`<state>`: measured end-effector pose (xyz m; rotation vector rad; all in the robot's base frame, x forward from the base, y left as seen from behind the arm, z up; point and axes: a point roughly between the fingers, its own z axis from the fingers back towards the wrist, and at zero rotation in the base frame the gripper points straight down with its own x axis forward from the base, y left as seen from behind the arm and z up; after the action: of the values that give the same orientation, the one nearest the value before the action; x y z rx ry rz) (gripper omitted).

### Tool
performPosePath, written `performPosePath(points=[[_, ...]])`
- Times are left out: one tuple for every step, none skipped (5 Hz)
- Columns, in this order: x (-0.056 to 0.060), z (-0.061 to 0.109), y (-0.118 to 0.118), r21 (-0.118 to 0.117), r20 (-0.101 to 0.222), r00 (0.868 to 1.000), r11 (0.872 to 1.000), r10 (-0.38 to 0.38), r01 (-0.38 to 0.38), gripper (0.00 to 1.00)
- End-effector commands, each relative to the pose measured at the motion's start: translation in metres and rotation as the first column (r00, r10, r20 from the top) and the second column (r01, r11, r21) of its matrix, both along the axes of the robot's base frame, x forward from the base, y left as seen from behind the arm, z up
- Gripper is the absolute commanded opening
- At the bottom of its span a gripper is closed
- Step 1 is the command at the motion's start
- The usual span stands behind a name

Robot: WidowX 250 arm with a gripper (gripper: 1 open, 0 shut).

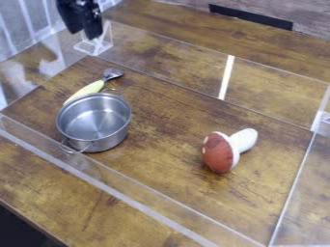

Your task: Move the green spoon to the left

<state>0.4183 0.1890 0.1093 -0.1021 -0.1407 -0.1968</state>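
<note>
From my remote station, I hold the dark gripper [93,42] above the tabletop's [161,116] far left corner, its jaws standing apart with nothing between them. The green spoon [91,89] lies on the wood near the tabletop's left edge, its yellow-green body running diagonally and its grey end pointing toward the far side. Just beside it, on the near side, sits the round steel pot [95,121], open at the top, its wire handle [80,148] low against the near wall; whether spoon and pot touch, I cannot tell. The red-brown and white mushroom toy [225,152] lies on its side toward the right edge, well apart from both. Between pot and toy I see a broad stretch of bare wood, and more opens from the spoon toward the far edge. To the spoon's left, a narrower strip of wood separates it from the clear border along the left edge.
</note>
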Motion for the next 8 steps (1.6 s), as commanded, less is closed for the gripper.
performPosePath(points=[[0.001,0.021,0.004,0.028,0.040,0.999,1.000,0.009,-0.010,1.00],[0.002,0.013,-0.003,0.019,0.020,1.000,1.000,-0.011,0.011,1.00],[-0.003,0.006,-0.002,0.015,0.008,0.999,0.999,-0.050,0.050,1.00],[-0.007,-0.001,0.001,0.012,-0.002,0.996,0.996,-0.087,0.087,1.00],[-0.011,-0.001,0.004,0.014,-0.006,0.993,0.993,-0.114,0.114,1.00],[-0.007,0.000,-0.006,0.014,-0.010,0.997,0.997,-0.073,0.073,1.00],[-0.002,0.005,-0.017,0.015,-0.011,0.999,0.999,-0.033,0.033,1.00],[0.003,0.001,-0.028,0.018,-0.010,0.999,0.999,-0.033,0.033,1.00]])
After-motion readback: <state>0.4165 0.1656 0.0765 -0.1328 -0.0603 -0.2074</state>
